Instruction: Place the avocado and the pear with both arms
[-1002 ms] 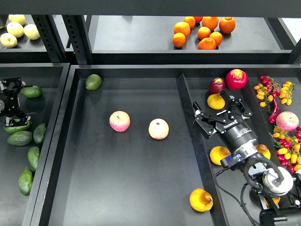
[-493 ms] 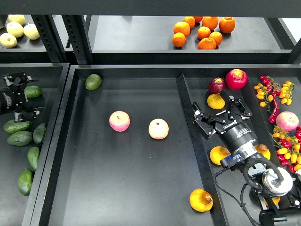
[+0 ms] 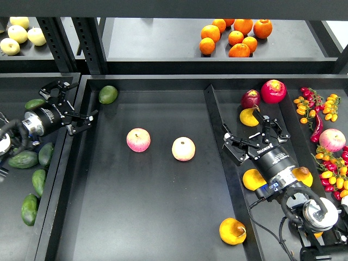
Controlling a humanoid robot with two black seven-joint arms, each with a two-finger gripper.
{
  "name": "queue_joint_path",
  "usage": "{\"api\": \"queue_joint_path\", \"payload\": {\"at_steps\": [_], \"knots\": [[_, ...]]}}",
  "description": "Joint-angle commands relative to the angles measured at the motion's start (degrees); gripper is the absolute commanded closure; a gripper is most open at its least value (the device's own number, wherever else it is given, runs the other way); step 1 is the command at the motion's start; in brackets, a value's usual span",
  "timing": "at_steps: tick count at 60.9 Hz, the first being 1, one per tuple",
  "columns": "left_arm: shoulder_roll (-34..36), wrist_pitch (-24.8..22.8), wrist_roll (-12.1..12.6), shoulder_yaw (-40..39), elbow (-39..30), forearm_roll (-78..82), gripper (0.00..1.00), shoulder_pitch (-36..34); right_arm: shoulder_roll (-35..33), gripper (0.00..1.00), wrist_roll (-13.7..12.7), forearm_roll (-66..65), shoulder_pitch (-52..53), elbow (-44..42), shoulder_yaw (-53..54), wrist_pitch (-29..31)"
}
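Note:
Several dark green avocados lie in the left bin; the nearest avocado [image 3: 34, 103] is just left of my left gripper [image 3: 73, 102]. That gripper is open and empty, over the wall between the left bin and the middle tray. One yellow-orange pear [image 3: 232, 231] lies at the front right of the middle tray [image 3: 136, 217]. More pears lie in the right bin, one at the back [image 3: 248, 117] and one by my right arm [image 3: 253, 179]. My right gripper [image 3: 253, 135] is open and empty, just in front of the back pear.
A lighter green avocado [image 3: 107, 94] lies at the middle tray's back left. Two pink-red apples [image 3: 138, 140] [image 3: 183, 148] sit mid-tray. The right bin holds red apples [image 3: 273, 91], chillies and small tomatoes [image 3: 318, 114]. Oranges [image 3: 235, 35] and pale fruit [image 3: 19, 35] are on the back shelf.
My left gripper has swung up and to the right, from over the avocados to the bin's right wall, still empty. My right gripper has drawn back slightly from the back pear.

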Motion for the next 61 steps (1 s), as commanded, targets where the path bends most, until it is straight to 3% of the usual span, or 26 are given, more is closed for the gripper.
{"api": "queue_joint_path", "payload": {"at_steps": [1, 25, 49, 61], "knots": [[-3.20, -0.01, 0.00, -4.34, -2.27, -0.08, 0.01, 2.28, 0.00, 0.00, 0.00, -0.29, 0.08, 0.00, -0.29, 0.00], [-10.32, -0.01, 0.00, -16.65, -11.94, -0.08, 0.01, 10.37, 0.00, 0.00, -0.09, -0.46, 0.08, 0.00, -0.90, 0.09], [-10.32, -0.01, -0.05, -16.65, -21.61, -5.27, 0.01, 18.37, -0.08, 0.00, -0.09, -0.29, 1.13, 0.09, -5.38, 0.26], [-10.32, -0.01, -0.22, -16.74, -26.18, -7.20, 0.01, 21.53, -4.21, 0.00, -0.18, -0.29, 4.20, 0.09, -9.07, 0.26]]}}
